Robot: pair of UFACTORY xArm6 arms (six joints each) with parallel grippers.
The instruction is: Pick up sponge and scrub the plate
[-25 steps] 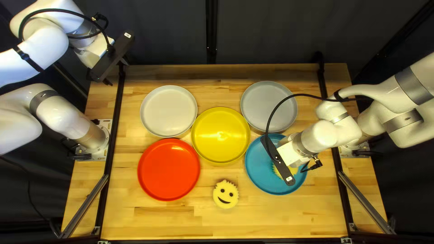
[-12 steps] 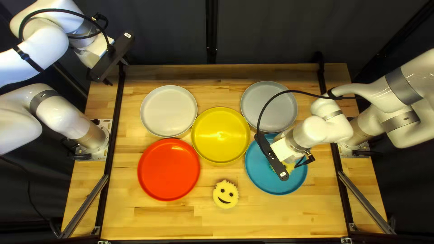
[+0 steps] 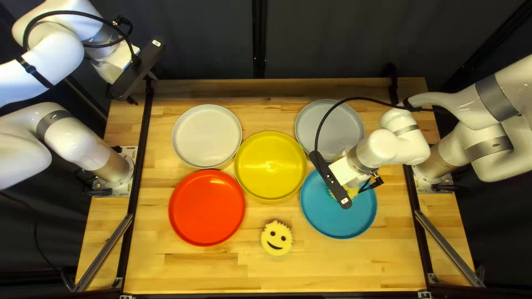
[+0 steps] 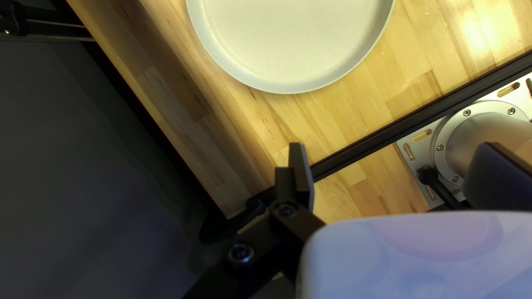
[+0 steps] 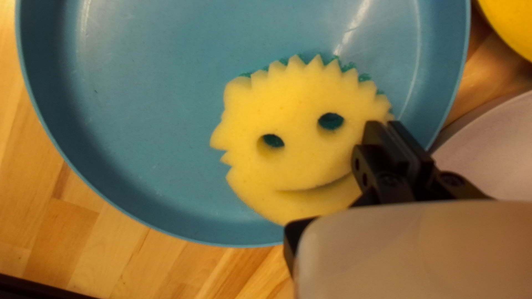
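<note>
Jaws of the right gripper [image 3: 344,173] pinched closed on the sponge [image 5: 293,116], at the blue plate's [image 3: 352,221] far side.
Near: smiley sponge [image 3: 276,243]; then red plate [image 3: 206,207], yellow plate [image 3: 270,166]; far left, left gripper [image 3: 142,87], jaws wide apart, empty.

1. Five plates lie on the bench [image 3: 199,274]: the middle plate [image 3: 270,165] sits between the others.
2. Behind it are the far-left plate [image 3: 206,135] and, across from that, the far-right plate [image 3: 324,124].
3. The near-left plate [image 3: 206,207] lies before the far-left plate; the near-right plate [image 3: 338,221] lies before the far-right plate.
4. The sponge [image 5: 293,160] is in the near-right plate, towards its far side.
5. The second sponge [image 3: 276,238] is on the bench before the middle plate, between the two near plates.
</note>
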